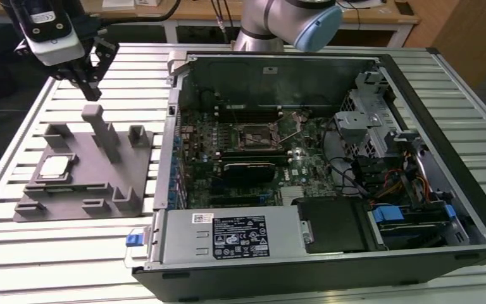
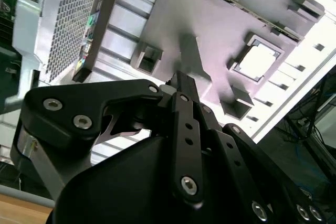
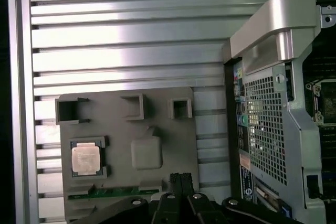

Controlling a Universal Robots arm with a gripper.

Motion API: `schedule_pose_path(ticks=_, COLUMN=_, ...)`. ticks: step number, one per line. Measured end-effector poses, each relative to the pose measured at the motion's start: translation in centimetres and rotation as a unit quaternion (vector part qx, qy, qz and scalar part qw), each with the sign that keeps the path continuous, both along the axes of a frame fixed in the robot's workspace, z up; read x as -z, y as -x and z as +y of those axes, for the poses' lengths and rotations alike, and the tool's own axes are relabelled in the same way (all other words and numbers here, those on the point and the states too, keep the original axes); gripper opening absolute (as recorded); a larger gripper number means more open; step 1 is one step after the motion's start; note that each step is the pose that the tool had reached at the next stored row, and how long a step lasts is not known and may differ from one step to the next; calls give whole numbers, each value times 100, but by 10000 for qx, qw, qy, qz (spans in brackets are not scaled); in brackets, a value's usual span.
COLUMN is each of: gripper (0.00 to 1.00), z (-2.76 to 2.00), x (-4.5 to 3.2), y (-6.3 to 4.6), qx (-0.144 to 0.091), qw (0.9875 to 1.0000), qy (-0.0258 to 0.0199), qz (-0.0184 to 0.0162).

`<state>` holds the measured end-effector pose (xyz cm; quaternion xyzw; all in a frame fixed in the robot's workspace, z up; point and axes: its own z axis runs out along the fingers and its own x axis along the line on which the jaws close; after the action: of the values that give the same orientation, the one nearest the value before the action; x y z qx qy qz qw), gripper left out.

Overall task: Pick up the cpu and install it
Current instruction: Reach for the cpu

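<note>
Black pincer hangs above the tray's rear posts, its 2 fingers pressed together on nothing.

The small flat square silver-topped cpu sits in its pocket on the grey plastic tray with upright posts. The tray rests on the slatted aluminium tabletop, between the open black computer case and the tabletop's edge at the exterior view's left. From the pincer, the cpu lies well apart, toward the tabletop's left edge in the exterior view, away from the case. Being nearly square, it has no real long axis, and its sides run parallel to the tray's.
</note>
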<state>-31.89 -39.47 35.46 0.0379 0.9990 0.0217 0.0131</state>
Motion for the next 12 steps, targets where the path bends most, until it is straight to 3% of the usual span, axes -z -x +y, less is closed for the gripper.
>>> schedule_pose_path(ticks=12, gripper=11, z=1, x=106, y=299, qx=0, qw=10000, qy=0, qz=0)
